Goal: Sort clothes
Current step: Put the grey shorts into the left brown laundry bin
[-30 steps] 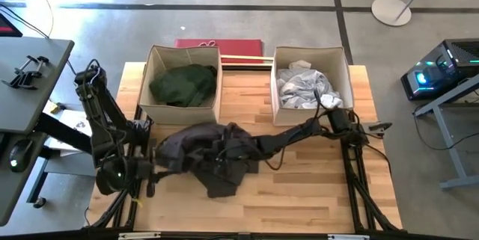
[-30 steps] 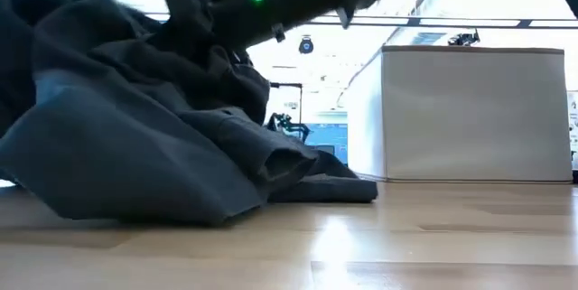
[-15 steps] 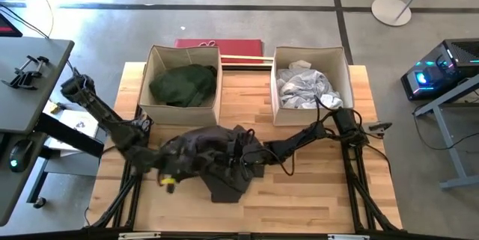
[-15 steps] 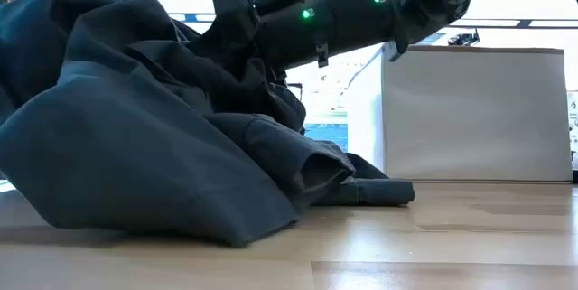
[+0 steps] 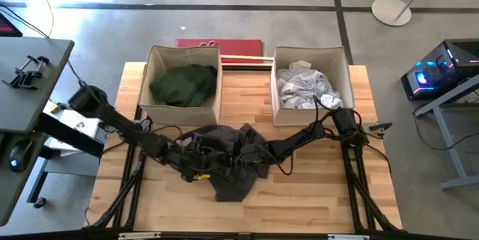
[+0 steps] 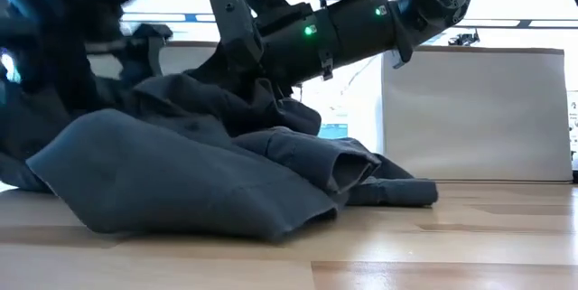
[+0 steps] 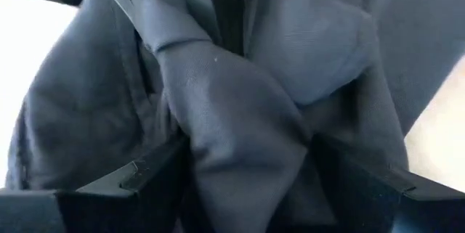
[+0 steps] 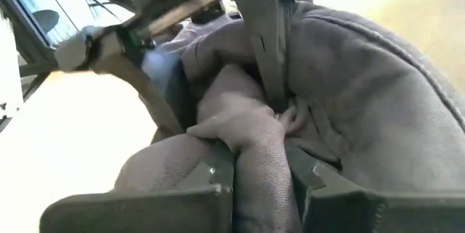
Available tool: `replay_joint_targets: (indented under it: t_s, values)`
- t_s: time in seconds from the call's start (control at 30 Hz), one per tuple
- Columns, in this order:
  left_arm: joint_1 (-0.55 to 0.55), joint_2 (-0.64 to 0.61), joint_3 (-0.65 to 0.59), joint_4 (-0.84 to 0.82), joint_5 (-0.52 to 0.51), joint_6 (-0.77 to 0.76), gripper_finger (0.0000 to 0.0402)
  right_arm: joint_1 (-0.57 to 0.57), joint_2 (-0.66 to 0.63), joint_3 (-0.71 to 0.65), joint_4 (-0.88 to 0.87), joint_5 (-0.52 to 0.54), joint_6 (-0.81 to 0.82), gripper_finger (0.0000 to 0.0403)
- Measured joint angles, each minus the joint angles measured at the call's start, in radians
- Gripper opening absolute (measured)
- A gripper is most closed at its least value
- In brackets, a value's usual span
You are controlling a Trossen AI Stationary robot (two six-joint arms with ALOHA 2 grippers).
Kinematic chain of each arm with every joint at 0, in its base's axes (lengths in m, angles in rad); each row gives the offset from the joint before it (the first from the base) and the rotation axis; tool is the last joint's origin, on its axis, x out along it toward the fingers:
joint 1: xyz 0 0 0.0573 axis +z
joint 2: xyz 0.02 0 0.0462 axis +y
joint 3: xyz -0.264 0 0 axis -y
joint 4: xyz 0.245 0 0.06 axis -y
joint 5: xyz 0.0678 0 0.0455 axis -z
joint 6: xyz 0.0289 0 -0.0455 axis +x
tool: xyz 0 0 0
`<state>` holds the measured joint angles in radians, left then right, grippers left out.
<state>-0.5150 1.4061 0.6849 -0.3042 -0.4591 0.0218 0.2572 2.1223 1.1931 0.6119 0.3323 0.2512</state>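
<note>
Currently, the charcoal garment (image 5: 224, 161) is heaped on the table (image 5: 314, 195), in front of the two boxes and between the arms.

A fold of it is pinched tight between the right gripper (image 8: 258, 168) fingers. The left gripper (image 7: 247, 175) is spread wide, a ridge of cloth lying between its fingers but not clamped.

Risks, judged from this:
- If a lift is made on the right pinch alone, the hanging fabric could be dragged across the table or snagged on the left fingers.
- A thin fold is held; it could slip out under the garment's weight.
- The grippers are close together over the heap, so a collision is possible.

Containers:
- Left fabric box (image 5: 154, 75): a dark green garment (image 5: 182, 83) is held inside.
- Right fabric box (image 5: 340, 64): white and light grey clothes (image 5: 303, 89) are held inside.
</note>
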Motion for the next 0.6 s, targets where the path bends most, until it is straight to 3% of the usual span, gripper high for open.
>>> replay_joint_targets:
  t_s: [0.2,0.4,0.5,0.6]
  values:
    - [0.036,0.151,0.0,0.092,0.008,-0.01,0.0282,-0.009,0.0,0.0,-0.077,-0.016,0.087,0.0057]
    - [0.078,0.274,0.005,0.145,0.09,-0.04,0.0273,-0.01,0.0,0.001,-0.139,-0.017,0.171,0.0065]
    - [0.083,0.307,0.009,0.164,0.092,-0.05,0.0235,-0.015,-0.004,0.004,-0.183,-0.021,0.257,0.0091]
    - [0.088,0.312,0.009,0.174,0.111,-0.075,0.017,-0.032,-0.006,0.017,-0.231,-0.098,0.315,0.0139]
